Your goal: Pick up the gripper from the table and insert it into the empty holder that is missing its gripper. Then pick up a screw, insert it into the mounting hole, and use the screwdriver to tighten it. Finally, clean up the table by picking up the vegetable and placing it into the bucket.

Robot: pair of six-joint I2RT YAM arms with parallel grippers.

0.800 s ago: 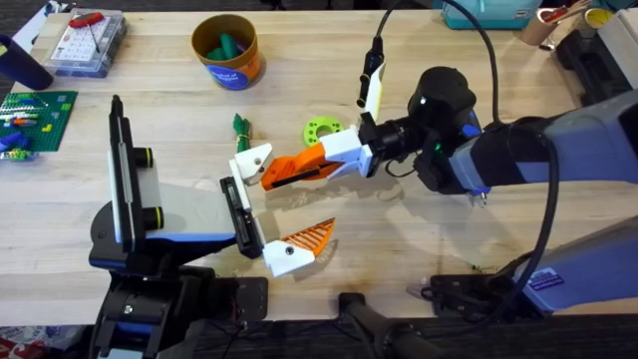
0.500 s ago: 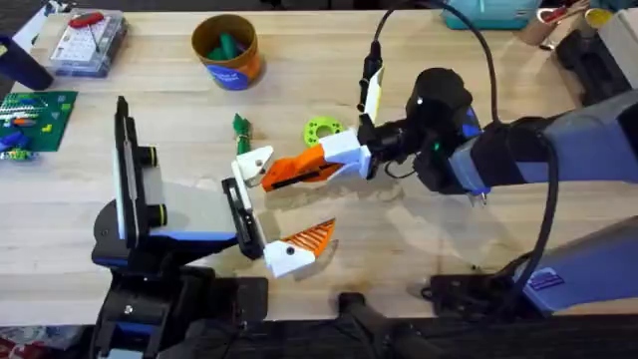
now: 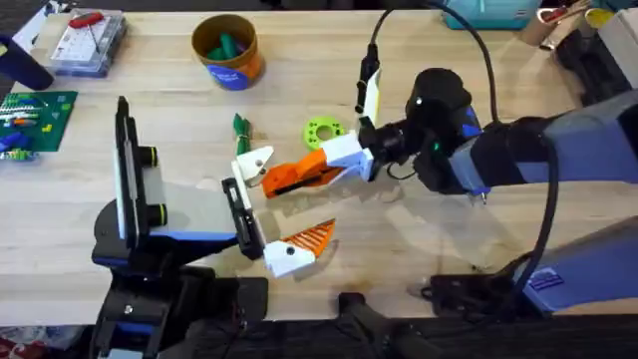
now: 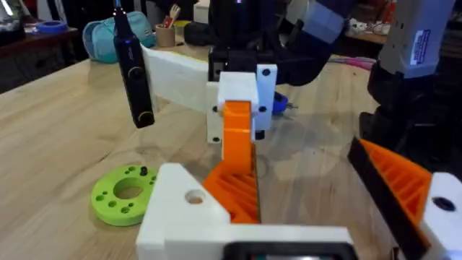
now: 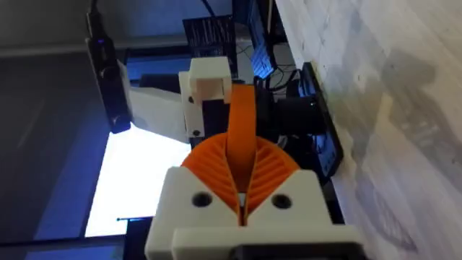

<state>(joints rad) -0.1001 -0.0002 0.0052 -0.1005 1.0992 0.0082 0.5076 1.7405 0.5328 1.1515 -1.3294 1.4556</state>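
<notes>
My right gripper (image 3: 317, 168) is shut on the loose orange gripper finger (image 3: 289, 177). That finger's tip sits right at the bare white holder (image 3: 251, 160) on my left arm. In the right wrist view the orange ribbed pads (image 5: 271, 170) clamp the orange finger (image 5: 240, 123), which reaches the holder (image 5: 209, 76). The left wrist view shows the holder (image 4: 180, 217) with its mounting hole (image 4: 193, 196) up close. My left gripper (image 3: 274, 204) is open, and its other white block carries an orange wedge (image 3: 307, 237). The dark-green vegetable (image 3: 240, 127) lies behind the holder. The bucket (image 3: 227, 50) stands at the back, and the red screwdriver (image 3: 88, 18) lies far left.
A lime-green ring (image 3: 322, 131) lies just behind the right gripper. A clear parts box (image 3: 85, 45) and a green board (image 3: 35, 115) sit at the far left of the table (image 3: 399, 259). A black and white stick-shaped device (image 3: 369, 85) stands near the right wrist.
The right gripper has edged slightly left and down with the orange finger, keeping its tip at the holder. The left arm has hardly moved.
</notes>
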